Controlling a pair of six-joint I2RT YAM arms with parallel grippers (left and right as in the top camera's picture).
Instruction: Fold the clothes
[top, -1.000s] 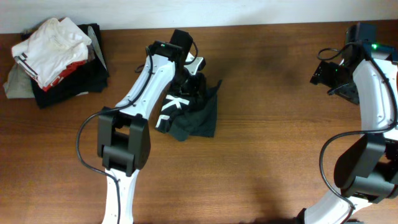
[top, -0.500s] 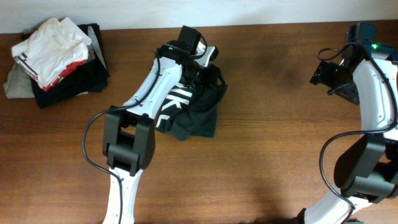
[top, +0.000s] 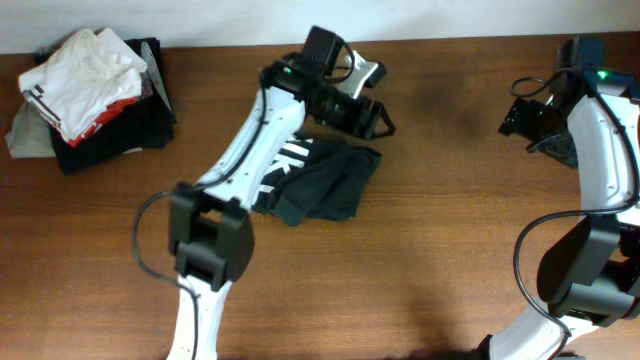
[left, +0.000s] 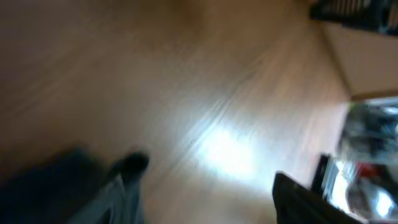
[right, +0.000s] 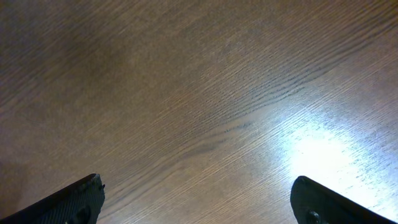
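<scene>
The dark charcoal T-shirt (top: 322, 183) lies crumpled on the wooden table (top: 450, 240), with white lettering (top: 283, 163) showing on its left part. My left gripper (top: 372, 116) is open and empty, just above and to the right of the shirt's far edge. The left wrist view is blurred: its two dark fingers (left: 205, 182) stand wide apart over bare wood, with a dark shape at the lower left. My right gripper (top: 516, 116) is open and empty over bare table at the far right; the right wrist view shows its fingers (right: 196, 186) spread over wood.
A pile of other clothes (top: 85, 85), white, red and black, lies at the back left corner. The table's far edge (top: 450, 40) runs along the top against a pale wall.
My left gripper lifted the shirt's far edge and dragged it right, then let go. It is now open beyond the shirt, which has spread rightward. The right arm has not moved.
</scene>
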